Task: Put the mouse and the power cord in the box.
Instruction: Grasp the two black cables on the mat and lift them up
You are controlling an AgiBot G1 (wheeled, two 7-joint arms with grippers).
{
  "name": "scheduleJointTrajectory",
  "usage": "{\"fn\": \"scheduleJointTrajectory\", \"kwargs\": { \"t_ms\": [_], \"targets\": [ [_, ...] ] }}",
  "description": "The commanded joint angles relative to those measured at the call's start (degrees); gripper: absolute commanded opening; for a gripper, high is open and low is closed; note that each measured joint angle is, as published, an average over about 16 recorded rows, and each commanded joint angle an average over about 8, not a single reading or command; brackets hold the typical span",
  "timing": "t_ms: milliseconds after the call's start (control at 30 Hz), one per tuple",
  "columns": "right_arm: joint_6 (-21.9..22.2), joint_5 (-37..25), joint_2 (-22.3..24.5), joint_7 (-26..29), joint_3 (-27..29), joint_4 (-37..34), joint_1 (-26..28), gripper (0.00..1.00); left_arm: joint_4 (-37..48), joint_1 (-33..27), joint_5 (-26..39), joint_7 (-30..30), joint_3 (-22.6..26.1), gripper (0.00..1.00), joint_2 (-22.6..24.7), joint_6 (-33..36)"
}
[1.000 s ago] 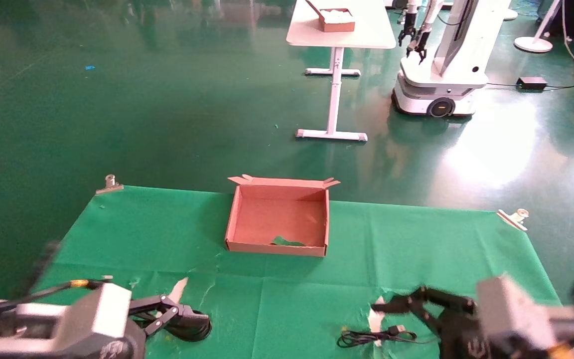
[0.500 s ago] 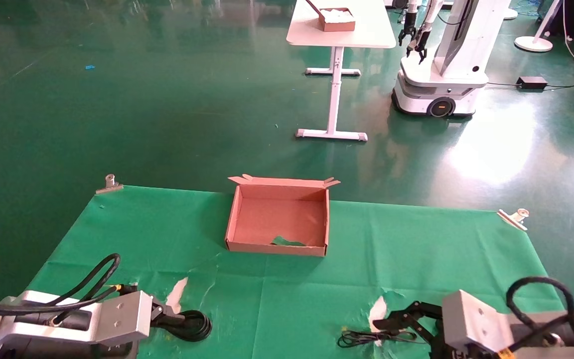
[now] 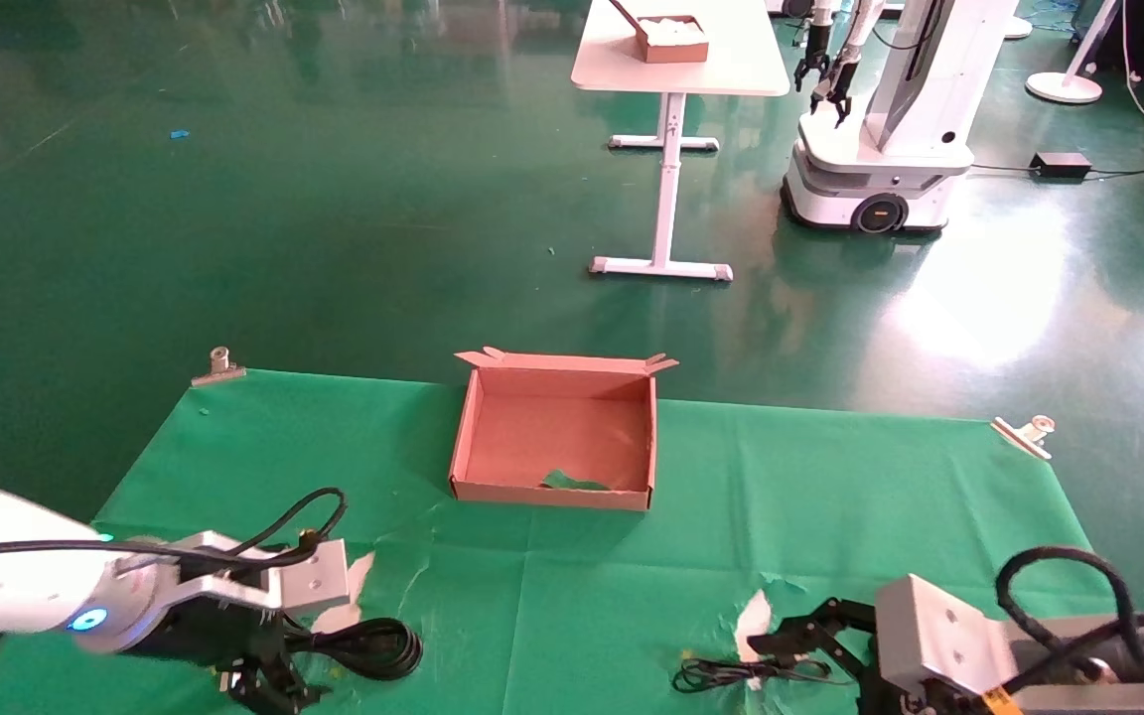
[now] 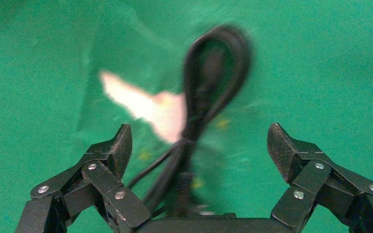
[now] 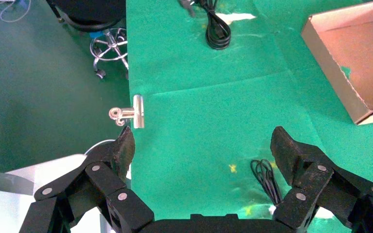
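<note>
Here you see no readable writing on anything. Your left gripper hangs over the power cord at the bench's near left, jaws spread wide, the coil between them untouched. Your right gripper hangs well above the bench at the near right, jaws also spread and holding nothing, beside the mouse's thin cable. The box stands mid-bench, well apart from both.

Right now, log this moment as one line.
left gripper: open, above power cord | right gripper: open, near mouse cable | box: no items
</note>
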Motion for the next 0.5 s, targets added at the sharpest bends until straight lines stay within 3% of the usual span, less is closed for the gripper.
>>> {"fn": "scheduleJointTrajectory", "kwargs": {
  "t_ms": [33, 500],
  "targets": [
    [0.0, -0.2, 0.2, 0.4, -0.1, 0.0, 0.1, 1.0, 2.3, -0.7, 3.5, -0.9, 1.3, 1.0, 2.0, -1.1],
    [0.1, -3.1, 1.0, -0.3, -0.9, 0.4, 0.0, 1.0, 9.3, -1.3, 10.6, -1.5, 4.1, 1.0, 7.3, -5.5]
  ]
}}
